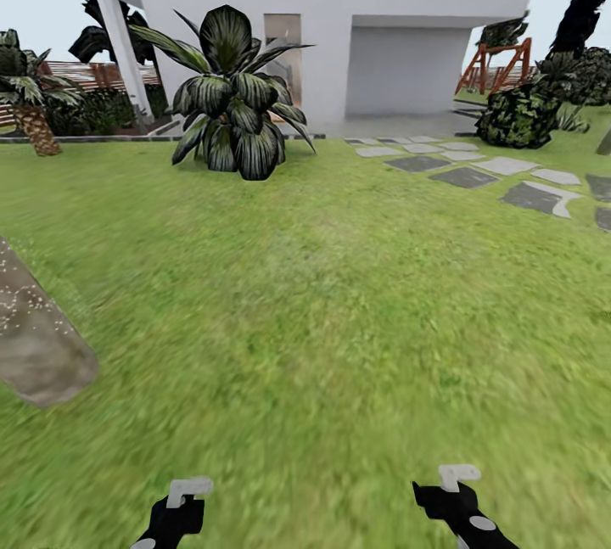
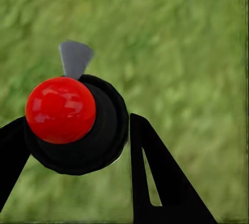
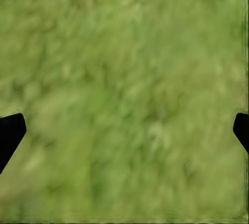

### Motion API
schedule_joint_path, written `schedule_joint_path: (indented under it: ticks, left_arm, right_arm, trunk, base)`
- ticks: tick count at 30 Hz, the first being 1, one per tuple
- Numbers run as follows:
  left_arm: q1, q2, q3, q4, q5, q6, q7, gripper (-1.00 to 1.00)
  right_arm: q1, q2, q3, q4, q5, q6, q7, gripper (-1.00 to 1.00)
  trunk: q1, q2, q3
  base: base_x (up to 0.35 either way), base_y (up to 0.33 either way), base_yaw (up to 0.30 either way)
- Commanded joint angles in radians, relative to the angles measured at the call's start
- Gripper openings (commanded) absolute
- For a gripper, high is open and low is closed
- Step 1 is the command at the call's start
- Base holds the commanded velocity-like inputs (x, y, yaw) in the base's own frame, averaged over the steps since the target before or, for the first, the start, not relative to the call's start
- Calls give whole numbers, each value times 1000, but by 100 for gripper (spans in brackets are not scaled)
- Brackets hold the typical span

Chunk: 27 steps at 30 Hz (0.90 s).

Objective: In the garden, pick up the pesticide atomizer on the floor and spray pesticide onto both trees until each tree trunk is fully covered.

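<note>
In the left wrist view my left gripper (image 2: 78,156) is shut on the pesticide atomizer (image 2: 88,130), a dark round body with a bright red ball (image 2: 60,110) and a grey nozzle (image 2: 75,58), held over grass. In the head view the left gripper (image 1: 174,508) sits at the bottom edge above the lawn. A thick grey-brown tree trunk (image 1: 34,337) leans in at the left, dotted with whitish pesticide specks (image 1: 25,299). My right gripper (image 1: 450,490) (image 3: 124,130) is open over bare grass, with nothing between its fingers.
Green lawn (image 1: 322,303) stretches ahead to a white house (image 1: 339,23). A large dark leafy plant (image 1: 231,95) stands mid-back, and grey stepping stones (image 1: 492,171) and a round bush (image 1: 518,116) lie at right. A small palm (image 1: 30,108) and slatted fence (image 1: 85,72) are at far left.
</note>
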Motion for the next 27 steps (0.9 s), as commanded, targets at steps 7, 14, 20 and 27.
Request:
schedule_joint_path:
  ticks: [7,14,20,27]
  left_arm:
    - [0,0,0,0,0,0,0,-100]
    - [0,0,0,0,0,0,1,-100]
    - [0,0,0,0,1,0,1,-100]
    - [0,0,0,0,1,0,1,-100]
  right_arm:
    - [0,1,0,0,0,0,0,100]
    - [0,1,0,0,0,0,0,100]
    - [0,2,0,0,0,0,0,100]
    - [0,2,0,0,0,0,0,100]
  trunk:
    - [0,0,0]
    - [0,0,0]
    - [0,0,0]
    - [0,0,0]
  base:
    - [-337,0,-266]
    - [-337,0,-266]
    - [-337,0,-266]
    - [-257,0,-266]
